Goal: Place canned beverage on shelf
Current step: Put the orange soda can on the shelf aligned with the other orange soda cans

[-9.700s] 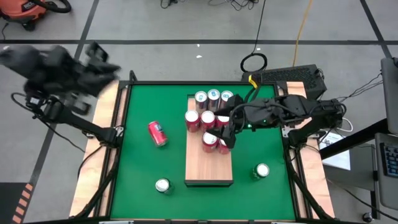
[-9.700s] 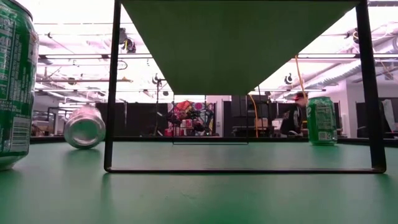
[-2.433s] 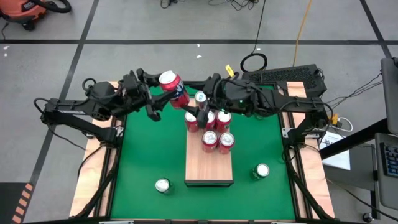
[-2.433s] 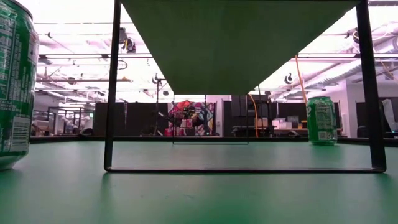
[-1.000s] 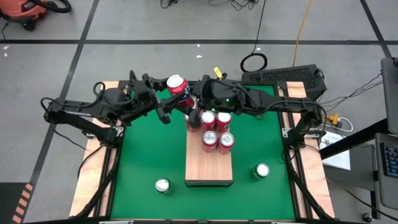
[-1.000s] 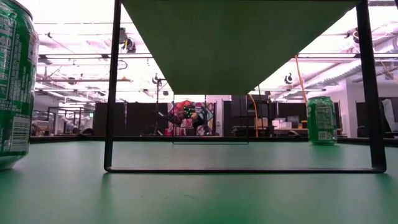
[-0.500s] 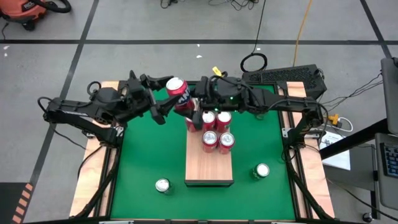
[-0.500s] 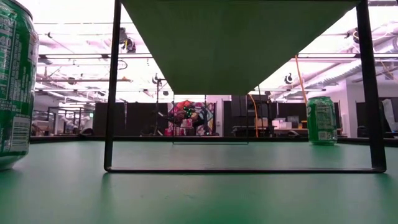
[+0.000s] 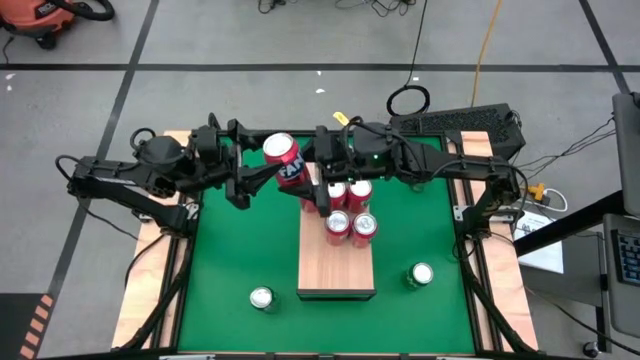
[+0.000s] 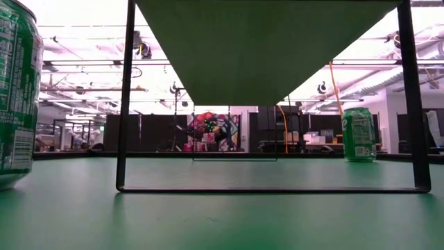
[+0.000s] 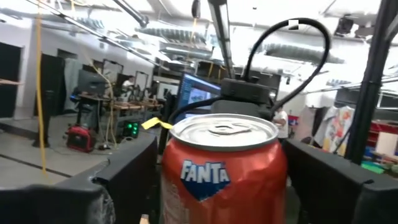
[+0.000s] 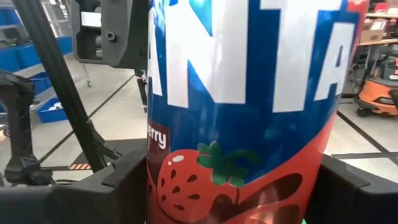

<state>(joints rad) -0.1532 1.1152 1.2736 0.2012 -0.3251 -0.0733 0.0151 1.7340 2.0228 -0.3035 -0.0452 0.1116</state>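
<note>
The left gripper [image 9: 262,172] is clamped on a red Fanta strawberry can [image 9: 285,160], lifted above the far end of the wooden shelf [image 9: 336,270]. In the high view the can tilts, its silver top pointing toward about 11 o'clock. The right gripper [image 9: 318,172] reaches in from 3 o'clock and meets the same can on its other side; in the right wrist view its dark fingers [image 12: 118,193] flank the can [image 12: 242,112] closely on both sides, narrow around it, though contact is hard to confirm. In the left wrist view the can [image 11: 222,168] stands between that arm's dark fingers [image 11: 124,180], the Fanta logo facing the camera.

The shelf lies lengthwise along the middle of the green table [image 9: 230,250], running from 12 to 6 o'clock. Red cans [image 9: 350,210] stand clustered on its far half, just beside the held can; the near half is bare wood.

Two green cans stand upright on the table: one [image 9: 261,298] at about 7 o'clock of the shelf, the other [image 9: 421,274] at about 4 o'clock. In the low view they appear at the left edge [image 10: 15,90] and toward the right [image 10: 359,135], with the shelf's dark metal frame [image 10: 125,97] between them.
</note>
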